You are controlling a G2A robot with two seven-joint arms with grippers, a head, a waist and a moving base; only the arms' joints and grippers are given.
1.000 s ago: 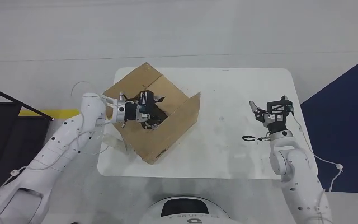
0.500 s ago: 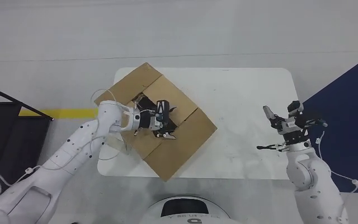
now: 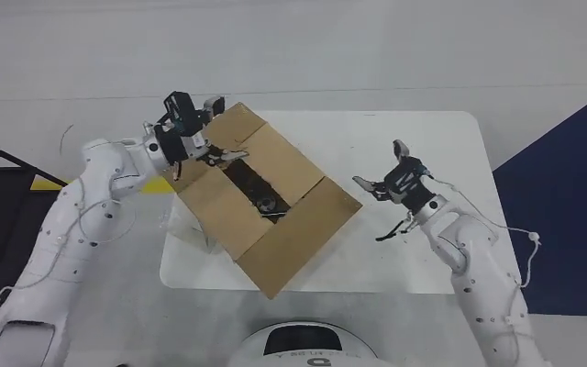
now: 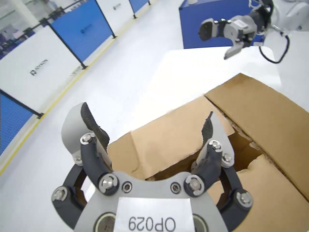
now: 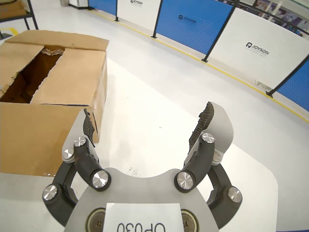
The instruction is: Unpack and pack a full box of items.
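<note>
Cardboard box [image 3: 307, 227] [image 4: 253, 112] [image 5: 70, 73]: you find it set diagonally on the left half of the desk [image 3: 404, 156], its corners reaching the desk's far, left and near edges as seen from above. Its top flaps lie folded down almost flat. Between them you can see a narrow dark gap [image 3: 255, 188] running along the middle; something small lies inside it, too dark for you to identify.

Left tool [image 3: 220, 128] [image 4: 147, 114]: you see it over the box's far-left corner, near the desk's far-left corner, fingers spread wide with nothing between them. From the left wrist view it points across the flaps toward the other arm.

Right tool [image 3: 381, 165] [image 5: 147, 109] [image 4: 218, 42]: you see it above the bare desk just beside the box's right corner, toward the middle of the desk, fingers likewise spread apart and empty, clear of the cardboard
</note>
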